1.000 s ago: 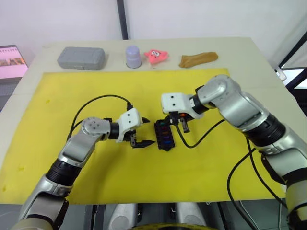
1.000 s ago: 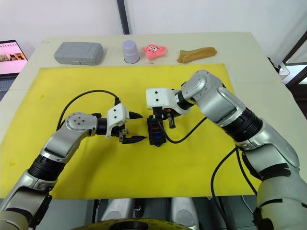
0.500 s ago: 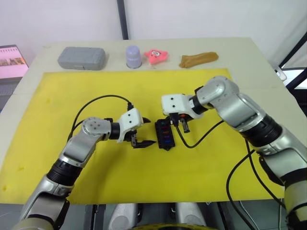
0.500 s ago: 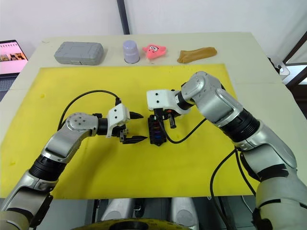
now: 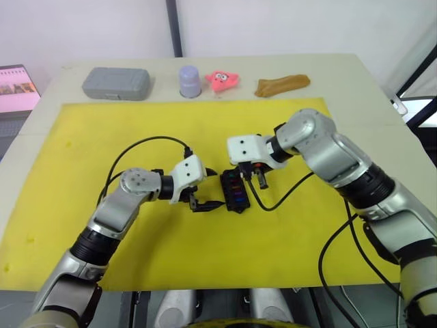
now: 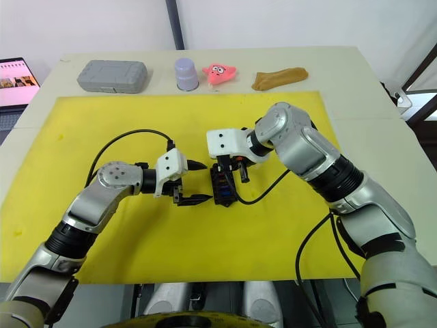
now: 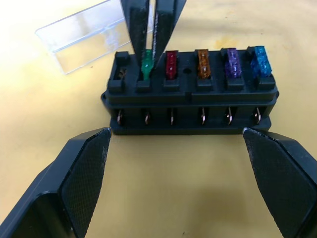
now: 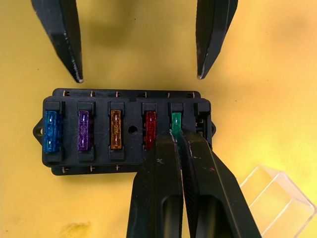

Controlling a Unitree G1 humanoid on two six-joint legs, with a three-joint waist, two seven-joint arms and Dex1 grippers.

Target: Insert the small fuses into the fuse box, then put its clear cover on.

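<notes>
The black fuse box (image 7: 190,101) lies on the yellow mat between my two grippers. Blue (image 7: 260,59), purple (image 7: 231,62), orange (image 7: 203,63) and red (image 7: 171,63) small fuses stand in its slots. My right gripper (image 8: 177,135) is shut on a green fuse (image 8: 176,120) in the slot beside the red one. The end slot past it is empty. My left gripper (image 7: 176,135) is open, with one finger on either side of the box's long side and touching nothing. The clear cover (image 7: 84,34) lies flat on the mat just behind the box.
Along the table's far edge stand a grey case (image 5: 116,83), a lavender cup (image 5: 190,80), a pink toy (image 5: 222,79) and a brown object (image 5: 282,84). A laptop (image 5: 15,87) sits off the far left corner. Black cables loop over the mat (image 5: 82,137) by both wrists.
My left gripper has edged a little to the right, closer to the fuse box. The right gripper has stayed at the box, shifting slightly left.
</notes>
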